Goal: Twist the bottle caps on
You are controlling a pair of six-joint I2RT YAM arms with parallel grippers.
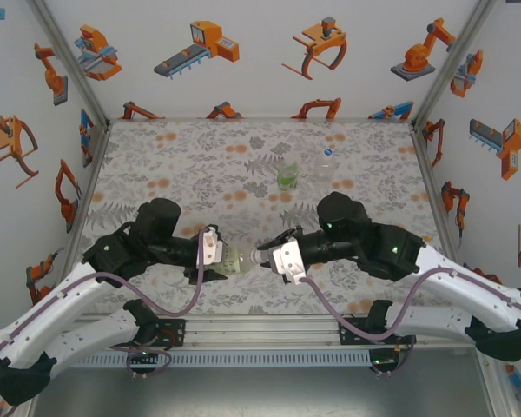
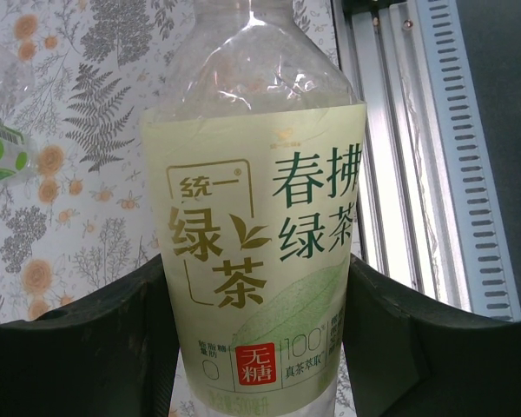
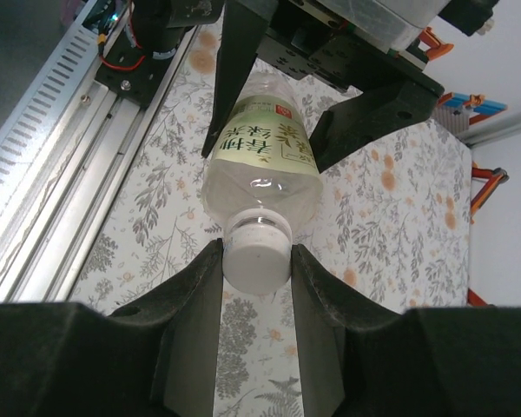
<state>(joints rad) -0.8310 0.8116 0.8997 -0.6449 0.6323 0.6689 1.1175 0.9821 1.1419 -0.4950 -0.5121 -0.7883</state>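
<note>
Because the tea bottle [image 1: 235,259] is crossed by fingers at both ends, little of it is seen from above; it is held on its side over the near edge of the counter [image 1: 182,165], about midway along that edge. The left gripper [image 1: 217,260] is closed widely around its body, near the base. In the left wrist view the left gripper [image 2: 256,347] is seen pressing both sides of the tea bottle [image 2: 252,217], whose neck and base are cut off by the frame. On the pale yellow-green label "统一" and "绿茶" can be read in a box, "春拂" and "绿茶" beside it, partly wrapped out of sight, and "无糖" in a red square next to "100". The smaller print cannot be made out.

In the right wrist view the white cap [image 3: 257,252] is seated on the neck and gripped from both sides by the right gripper [image 3: 256,261], its jaws drawn in narrowly. The thread is hidden under the cap.

Right of centre, towards the far edge, a green bottle [image 1: 286,176] and a clear bottle [image 1: 327,162] are stood upright close together; their tops are too small to be judged. The green bottle [image 2: 0,152] is cut off at the left wrist view's edge.
</note>
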